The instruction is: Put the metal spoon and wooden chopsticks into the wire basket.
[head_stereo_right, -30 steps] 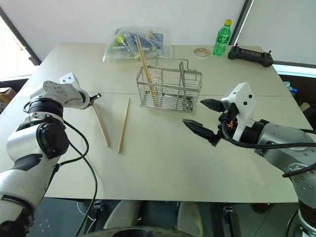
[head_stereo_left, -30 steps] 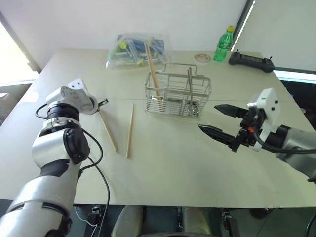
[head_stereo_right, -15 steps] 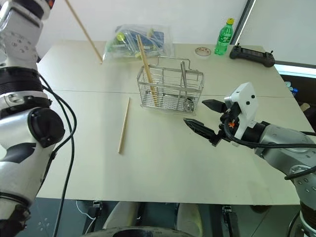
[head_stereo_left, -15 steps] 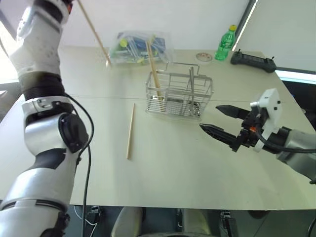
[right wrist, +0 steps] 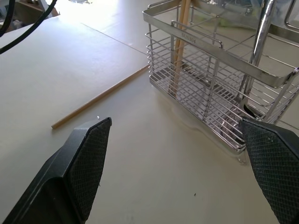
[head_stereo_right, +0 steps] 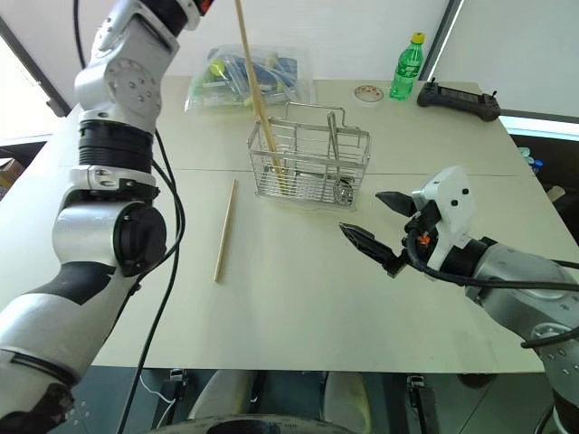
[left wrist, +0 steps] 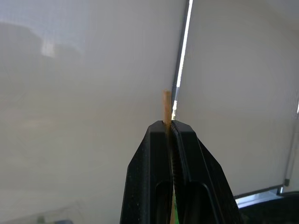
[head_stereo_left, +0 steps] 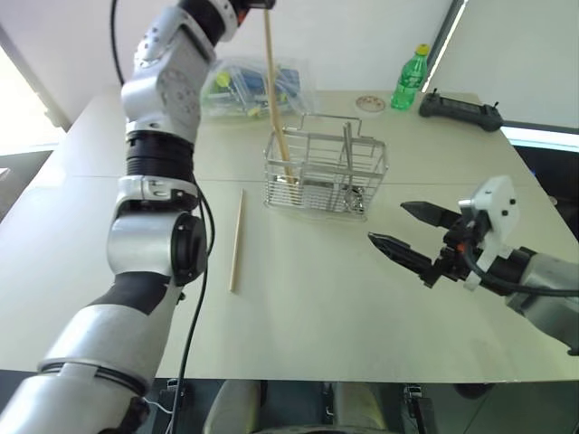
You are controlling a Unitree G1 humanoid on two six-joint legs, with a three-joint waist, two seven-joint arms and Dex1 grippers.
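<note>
My left gripper is raised high at the back left, shut on one of the wooden chopsticks. That stick hangs nearly upright, its lower end over the left end of the wire basket. Another chopstick leans inside the basket's left compartment, and a third lies flat on the table left of the basket. The metal spoon stands in the basket's right part, bowl down. My right gripper hovers open in front of the basket's right side, nothing between its fingers.
A clear plastic bag of colourful items lies behind the basket. At the table's back right stand a green bottle, a small round lid and a black controller.
My left arm lifted a chopstick off the table at the left and swung it up and right over the basket, turning it nearly upright. The right gripper stayed put.
</note>
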